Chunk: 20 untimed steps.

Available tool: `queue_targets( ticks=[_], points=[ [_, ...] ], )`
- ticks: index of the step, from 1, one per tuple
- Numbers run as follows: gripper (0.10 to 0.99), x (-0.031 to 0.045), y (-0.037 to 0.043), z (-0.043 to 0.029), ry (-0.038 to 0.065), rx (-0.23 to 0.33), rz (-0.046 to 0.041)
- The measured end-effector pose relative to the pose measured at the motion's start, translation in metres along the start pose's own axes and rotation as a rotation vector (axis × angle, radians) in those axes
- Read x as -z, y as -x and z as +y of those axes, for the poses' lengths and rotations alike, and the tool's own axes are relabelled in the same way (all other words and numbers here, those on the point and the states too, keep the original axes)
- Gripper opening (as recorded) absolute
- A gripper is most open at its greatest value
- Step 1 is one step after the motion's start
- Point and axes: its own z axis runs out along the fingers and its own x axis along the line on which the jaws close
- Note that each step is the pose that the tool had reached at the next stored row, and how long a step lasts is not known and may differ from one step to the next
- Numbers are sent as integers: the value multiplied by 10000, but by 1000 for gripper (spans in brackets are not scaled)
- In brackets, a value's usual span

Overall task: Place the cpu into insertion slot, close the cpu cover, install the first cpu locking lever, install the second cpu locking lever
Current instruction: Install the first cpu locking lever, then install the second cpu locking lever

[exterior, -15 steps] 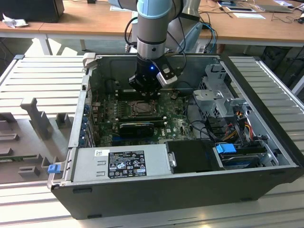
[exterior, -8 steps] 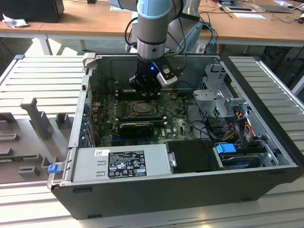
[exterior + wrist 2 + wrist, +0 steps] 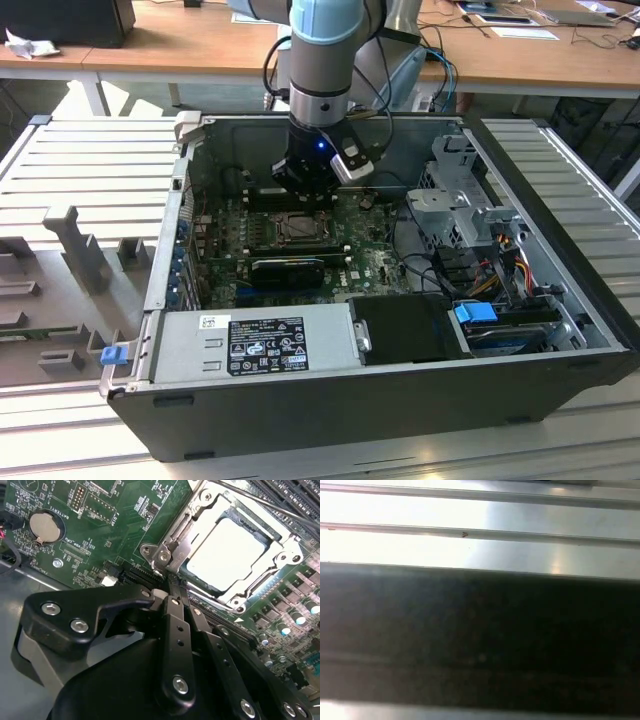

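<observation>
Gripper (image 3: 175,587) fingers pinched together, empty, tips just by the cover (image 3: 200,525) edge — cpu (image 3: 225,555) seated in slot (image 3: 297,228), mid-frame.

A long wooden desk (image 3: 180,50) runs along the back of the room, strewn with papers (image 3: 525,32) and a dark box (image 3: 70,20), while ribbed grey metal panels (image 3: 100,165) spread under the open computer case (image 3: 380,395), gleaming in bright, even overhead light.

The cpu (image 3: 227,555) lies in the insertion slot (image 3: 197,517), framed by the cpu cover (image 3: 175,542).
</observation>
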Motion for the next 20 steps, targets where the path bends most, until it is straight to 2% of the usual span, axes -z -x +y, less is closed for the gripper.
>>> queue_targets(
  ticks=[1,3,20],
  points=[
    [106,13,0,1,2,1,-1],
    [106,151,1,9,-3,1,1],
    [106,161,-3,-63,-2,2,1]
  ],
)
